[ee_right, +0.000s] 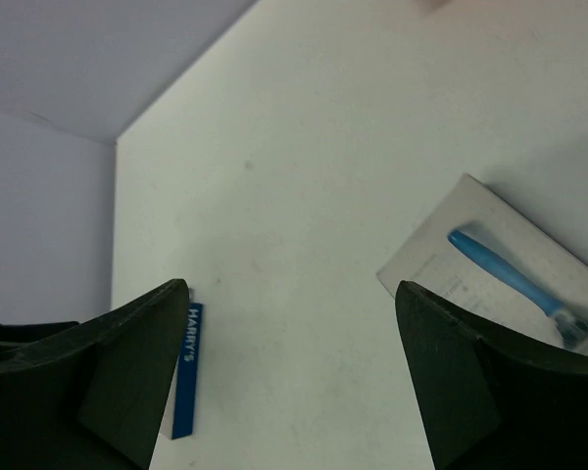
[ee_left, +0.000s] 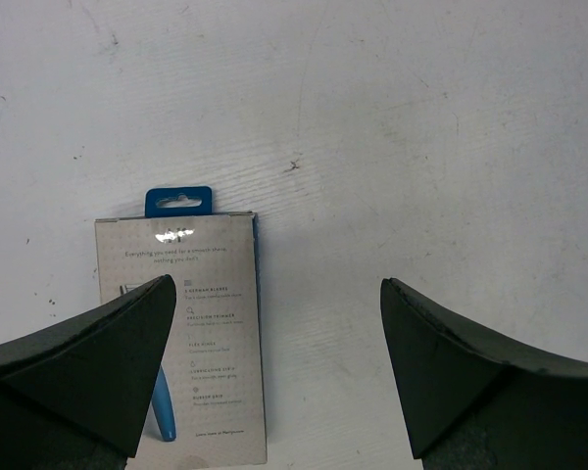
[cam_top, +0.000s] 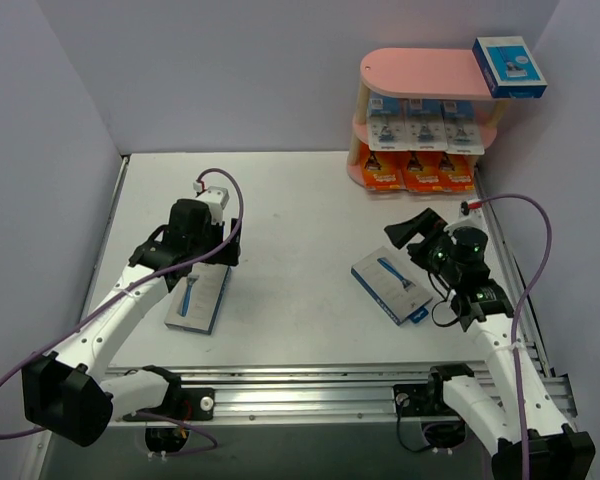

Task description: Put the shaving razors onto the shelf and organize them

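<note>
Left pincer (ee_left: 277,282), left wrist view: we see its jaws spread wide with nothing between them, over a grey razor pack (ee_left: 211,333) lying flat on the table (ee_left: 421,117), one corner hidden behind a finger. Right wrist view: we find the right pincer (ee_right: 293,285) likewise gaping and empty, a second razor pack (ee_right: 500,274) lying flat beside one finger. Top view: both packs lie on the table, well apart from the pink shelf (cam_top: 420,72) in the far right corner. We count one blue box (cam_top: 509,66) on its top board, three blister cards (cam_top: 425,125) on the middle tier and three orange boxes (cam_top: 425,172) on the bottom.
</note>
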You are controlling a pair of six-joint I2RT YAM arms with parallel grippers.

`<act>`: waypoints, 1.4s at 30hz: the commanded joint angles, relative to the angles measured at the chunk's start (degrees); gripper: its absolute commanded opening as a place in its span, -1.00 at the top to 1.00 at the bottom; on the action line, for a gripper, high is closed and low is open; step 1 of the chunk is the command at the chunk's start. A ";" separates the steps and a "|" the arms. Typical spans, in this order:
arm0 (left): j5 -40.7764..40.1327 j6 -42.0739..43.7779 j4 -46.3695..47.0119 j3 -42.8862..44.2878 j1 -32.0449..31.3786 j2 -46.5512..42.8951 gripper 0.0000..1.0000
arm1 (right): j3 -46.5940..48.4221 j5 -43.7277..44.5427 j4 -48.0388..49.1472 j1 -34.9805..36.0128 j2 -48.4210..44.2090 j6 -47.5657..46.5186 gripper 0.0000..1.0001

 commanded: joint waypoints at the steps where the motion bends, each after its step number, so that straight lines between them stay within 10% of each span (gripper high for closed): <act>1: -1.37 0.82 0.05 2.87 -0.18 -0.11 -0.89 | -2.68 5.48 -8.75 1.66 -2.09 -3.99 -0.63; 12: 0.12 0.82 -0.13 3.13 -0.18 0.59 -0.89 | -5.50 18.40 -15.18 1.67 6.24 -5.05 -0.99; 29: 3.55 0.29 0.13 3.31 -0.27 -1.08 -0.89 | -2.68 26.67 -25.20 1.66 15.22 -1.36 -1.00; 42: 4.34 0.03 0.40 3.22 -0.44 -0.99 -0.89 | -12.35 18.59 -9.57 2.02 16.54 1.90 -1.00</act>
